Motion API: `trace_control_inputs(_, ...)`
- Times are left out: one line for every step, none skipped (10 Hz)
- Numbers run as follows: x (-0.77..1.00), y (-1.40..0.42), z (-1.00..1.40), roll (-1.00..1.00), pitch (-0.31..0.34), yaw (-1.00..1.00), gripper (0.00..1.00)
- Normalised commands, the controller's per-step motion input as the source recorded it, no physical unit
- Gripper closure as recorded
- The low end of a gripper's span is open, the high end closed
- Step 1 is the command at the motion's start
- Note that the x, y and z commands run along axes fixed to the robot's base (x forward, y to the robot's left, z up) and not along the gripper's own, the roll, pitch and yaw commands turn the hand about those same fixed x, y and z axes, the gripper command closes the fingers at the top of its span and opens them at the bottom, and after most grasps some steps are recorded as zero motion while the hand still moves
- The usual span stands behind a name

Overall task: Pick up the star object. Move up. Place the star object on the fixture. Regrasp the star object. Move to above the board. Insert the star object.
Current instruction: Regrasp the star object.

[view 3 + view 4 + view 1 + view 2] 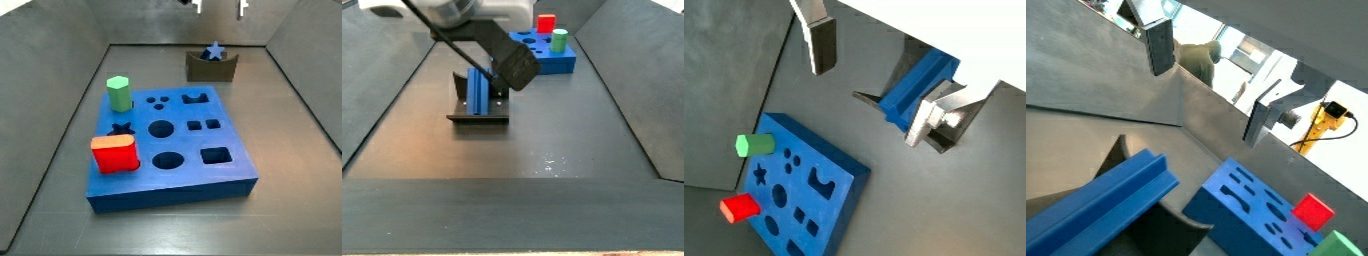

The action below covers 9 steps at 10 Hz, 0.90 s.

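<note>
The gripper (885, 90) is hanging above the fixture (911, 95) with its fingers (822, 45) spread wide and nothing between them; in both wrist views the two silver plates are standing well apart, touching neither the star object (925, 82) nor the fixture. In a side view only the fingertips (221, 8) are showing at the upper edge, high over the fixture (211, 66).

The star object is sitting in the notch of the fixture. In a side view its star-shaped end face (213, 49) is peeking over the fixture's top, while in a side view from along the surface the peg (480, 88) is appearing as a long blue bar, its long axis lying level across the fixture (477, 100) and running toward the board (549, 55). In a wrist view the ribbed side of the peg (1106, 205) is filling the near corner.

The board (181, 150) is lying flat on the dark surface (287, 170), well apart from the fixture. A green hexagonal peg (119, 93) and a red block (114, 154) are standing upright in the board along one side.
</note>
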Motion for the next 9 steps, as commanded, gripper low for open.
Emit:
trace_control_inputs(-0.11, -0.81, 0.76, 1.0, 0.041, 0.03, 0.0)
trace_control_inputs(-0.12, -0.73, 0.68, 1.0, 0.034, 0.03, 0.0)
trace_control_inputs(-0.11, -0.47, 0.35, 1.0, 0.022, 0.03, 0.0)
trace_control_inputs(-0.09, -0.36, 0.2, 1.0, 0.02, 0.03, 0.0)
trace_control_inputs(-0.04, -0.13, 0.02, 1.0, 0.019, 0.03, 0.0)
trace_control_inputs(-0.02, -0.03, 0.03, 1.0, 0.022, 0.03, 0.0)
trace_control_inputs(-0.01, -0.03, 0.03, 1.0, 0.022, 0.03, 0.0)
trace_control_inputs(-0.02, -0.04, 0.01, 1.0, 0.017, 0.03, 0.0)
trace_control_inputs(-0.03, -0.03, 0.01, 1.0, 0.013, 0.03, 0.0)
